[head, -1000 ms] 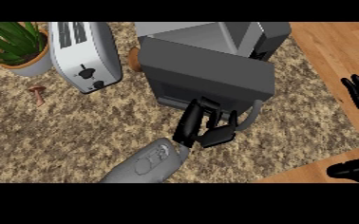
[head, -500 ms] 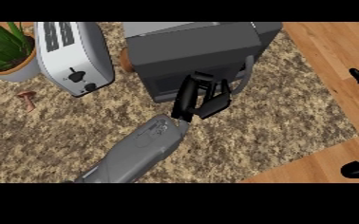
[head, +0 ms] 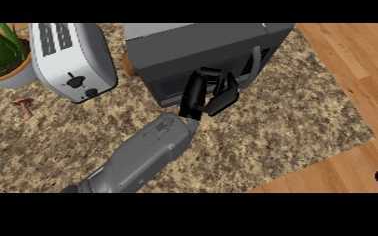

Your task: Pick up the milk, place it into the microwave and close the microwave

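A dark grey microwave point(head: 207, 55) sits at twelve o'clock on the speckled stone surface point(head: 280, 125), its door front facing down the view and a pale handle point(head: 253, 66) running along the door's right side. The left hand point(head: 209, 94) lies against that door front just left of the handle, its grey forearm point(head: 140, 157) coming up from seven o'clock. The black fingers point(head: 198, 87) are curled in front of the door panel, with the thumb angled off toward three o'clock; nothing is clasped in them. Whether the door is fully flush with the body is hard to judge from this steep angle. The milk cannot be seen anywhere on the surface. At ten o'clock stands a white toaster point(head: 72, 60) with two slots and a black lever. A potted plant point(head: 13, 60) shows at nine o'clock, cut by the edge, with a small reddish object point(head: 25, 107) just below it. A wooden floor point(head: 339, 45) borders the surface from two to five o'clock.
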You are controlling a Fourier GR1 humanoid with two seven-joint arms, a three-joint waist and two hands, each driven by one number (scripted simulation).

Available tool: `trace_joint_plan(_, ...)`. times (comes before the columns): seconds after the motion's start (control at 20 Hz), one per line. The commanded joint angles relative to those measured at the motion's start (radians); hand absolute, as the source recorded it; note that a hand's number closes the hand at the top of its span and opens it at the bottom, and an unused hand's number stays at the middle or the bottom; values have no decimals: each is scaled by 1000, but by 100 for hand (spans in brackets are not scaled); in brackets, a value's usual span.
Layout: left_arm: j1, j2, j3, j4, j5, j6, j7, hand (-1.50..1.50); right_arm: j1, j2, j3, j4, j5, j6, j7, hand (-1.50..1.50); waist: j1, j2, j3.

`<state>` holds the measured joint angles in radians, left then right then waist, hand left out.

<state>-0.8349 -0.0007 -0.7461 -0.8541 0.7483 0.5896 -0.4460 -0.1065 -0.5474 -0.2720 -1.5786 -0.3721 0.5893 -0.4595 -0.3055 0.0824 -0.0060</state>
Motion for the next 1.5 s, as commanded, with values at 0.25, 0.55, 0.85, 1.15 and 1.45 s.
trace_joint_plan(0.25,-77,1,57,81,65,-26,-84,150,-45,-47,-37,35,-50,19,27,-150,2,15,1)
trace_joint_plan(0.55,-96,1,44,92,100,-24,-114,150,-60,-75,-46,50,-55,35,34,-150,-12,18,4)
trace_joint_plan(0.85,-98,1,36,108,134,-35,-147,150,-93,-110,-79,69,-70,31,41,-150,-12,19,4)
trace_joint_plan(1.15,-109,1,21,121,154,-38,-175,150,-119,-144,-98,98,-75,43,43,-150,-7,24,5)
trace_joint_plan(1.45,-111,1,11,124,188,-30,-197,150,-144,-202,-124,114,-53,48,45,-150,-13,23,4)
